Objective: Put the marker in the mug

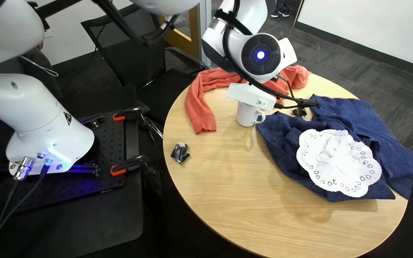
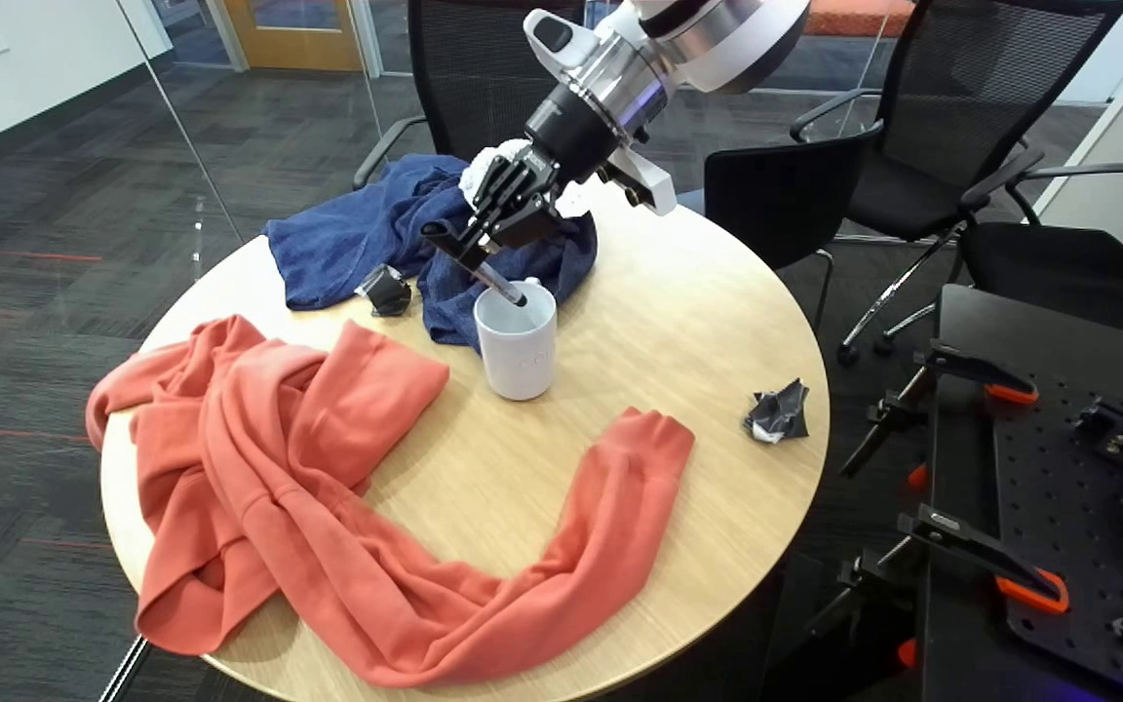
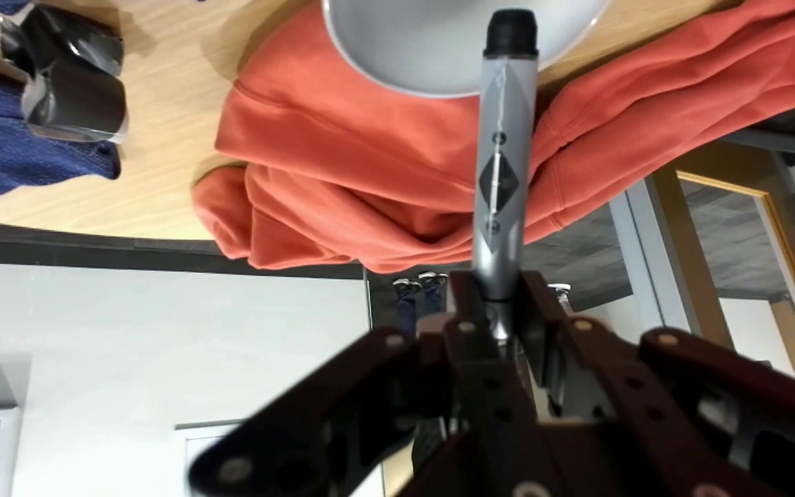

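Observation:
The marker [image 3: 504, 152] is a grey stick with a black end, shut between the fingers of my gripper [image 3: 497, 293] in the wrist view. In an exterior view the marker [image 2: 499, 283] slants down from my gripper [image 2: 479, 246], its lower black end over the opening of the mug. I cannot tell whether that end is above the rim or just inside. The white mug [image 2: 520, 356] stands upright on the table; it also shows in an exterior view [image 1: 246, 115] and partly in the wrist view [image 3: 404, 48]. The arm hides the marker and fingers in an exterior view.
An orange-red garment [image 2: 298, 487] lies close beside the mug. Blue denim cloth [image 1: 281, 143] lies on its handle side, with a white lacy doily [image 1: 335, 161] on top. Black crumpled objects [image 1: 180, 153] [image 2: 387, 291] lie on the round table [image 1: 228, 193].

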`<state>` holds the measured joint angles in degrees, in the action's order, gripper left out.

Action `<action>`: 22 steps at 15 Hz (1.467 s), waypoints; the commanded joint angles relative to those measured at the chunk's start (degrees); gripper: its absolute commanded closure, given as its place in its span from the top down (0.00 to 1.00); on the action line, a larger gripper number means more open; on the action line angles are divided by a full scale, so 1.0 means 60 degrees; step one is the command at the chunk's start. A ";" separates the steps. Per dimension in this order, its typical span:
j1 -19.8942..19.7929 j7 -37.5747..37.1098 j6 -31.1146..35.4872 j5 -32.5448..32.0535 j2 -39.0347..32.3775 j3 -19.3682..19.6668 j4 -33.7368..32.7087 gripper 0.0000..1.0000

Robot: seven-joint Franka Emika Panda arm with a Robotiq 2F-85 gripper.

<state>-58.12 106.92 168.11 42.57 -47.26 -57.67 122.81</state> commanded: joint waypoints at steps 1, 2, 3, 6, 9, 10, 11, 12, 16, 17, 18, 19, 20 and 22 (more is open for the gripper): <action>-0.0215 0.0059 0.0411 -0.0513 -0.0409 -0.0217 -0.0164 0.05; -0.0220 -0.0031 0.0397 -0.0691 -0.0434 -0.0195 -0.0167 0.06; -0.0250 -0.0087 0.0440 -0.0846 -0.0491 -0.0211 -0.0170 0.44; -0.0326 -0.0369 0.0466 -0.1299 -0.0596 -0.0199 -0.0137 0.58; -0.0469 -0.0683 0.0521 -0.1775 -0.0688 -0.0247 -0.0069 0.82; -0.0543 -0.0807 0.0560 -0.1931 -0.0665 -0.0295 0.0016 0.89; -0.0614 -0.0984 0.0560 -0.2123 -0.0621 -0.0339 0.0102 0.95; -0.0731 -0.1144 0.0529 -0.2329 -0.0559 -0.0425 0.0225 0.99; -0.1192 -0.1834 0.0479 -0.3163 -0.0241 -0.0858 0.0744 1.00; -0.1253 -0.2094 0.0405 -0.3392 -0.0116 -0.0925 0.0867 1.00; -0.1296 -0.2345 0.0482 -0.3606 -0.0007 -0.0980 0.1006 1.00; -0.1341 -0.2564 0.0523 -0.3835 0.0047 -0.1040 0.1103 1.00; -0.1395 -0.2778 0.0589 -0.4053 0.0133 -0.1105 0.1236 1.00; -0.1510 -0.3200 0.0704 -0.4485 0.0299 -0.1246 0.1459 1.00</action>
<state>-64.76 92.13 169.18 18.75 -48.91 -62.69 127.00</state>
